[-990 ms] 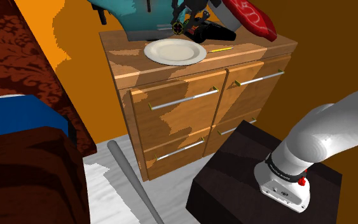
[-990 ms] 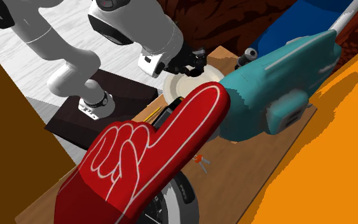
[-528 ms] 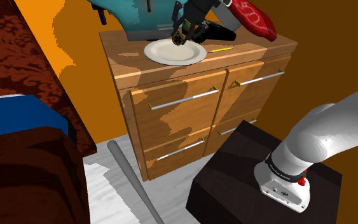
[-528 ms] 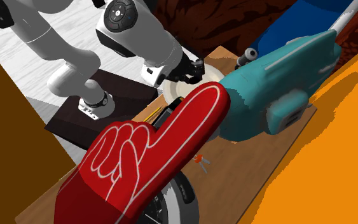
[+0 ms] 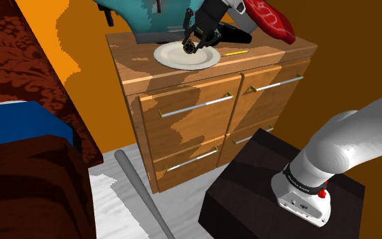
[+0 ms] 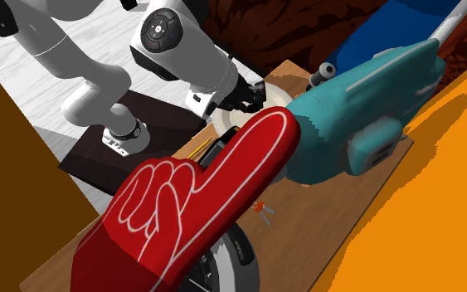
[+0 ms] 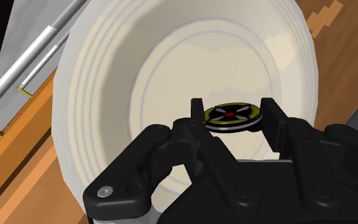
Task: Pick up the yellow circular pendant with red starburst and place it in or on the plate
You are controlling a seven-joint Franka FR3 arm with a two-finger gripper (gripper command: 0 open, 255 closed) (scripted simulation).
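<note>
Squarely inside hand (image 7: 233, 107): pendant (image 7: 233, 116), above plate (image 7: 117, 95).

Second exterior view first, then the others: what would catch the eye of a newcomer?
A big red foam hand lies in the foreground, with a teal power tool beside it. In the wrist view, the black gripper clasps a yellow-rimmed pendant over the cream plate.

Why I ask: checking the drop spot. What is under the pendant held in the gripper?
The cream plate lies under the pendant, which the gripper clasps. The patch of plate right beneath the pendant is covered, so whether they touch cannot be told.
</note>
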